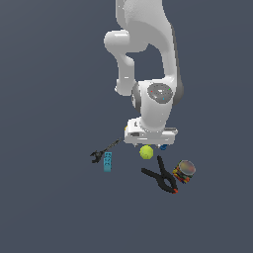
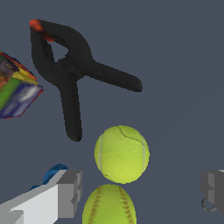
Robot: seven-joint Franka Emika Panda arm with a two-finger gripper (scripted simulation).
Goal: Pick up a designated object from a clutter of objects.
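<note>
A fuzzy yellow-green tennis ball [image 1: 146, 152] [image 2: 121, 154] lies on the dark floor just in front of my hand. A second yellow-green ball [image 2: 109, 204], with stitch lines, touches it and lies between my fingers, close to one finger [image 2: 70, 192]. It is hidden under the hand in the exterior view. My gripper [image 1: 149, 142] [image 2: 142, 190] is open wide, low over the clutter, and holds nothing. The orange ball is out of view.
A black spring clamp [image 1: 160, 175] [image 2: 70, 70] with red tips and a colourful can [image 1: 184, 171] [image 2: 15, 87] lie beyond the tennis ball. A small blue cylinder [image 1: 163, 147] [image 2: 54, 174] sits beside one finger. A cyan block [image 1: 107, 161] and a dark tool [image 1: 103, 152] lie at the exterior view's left.
</note>
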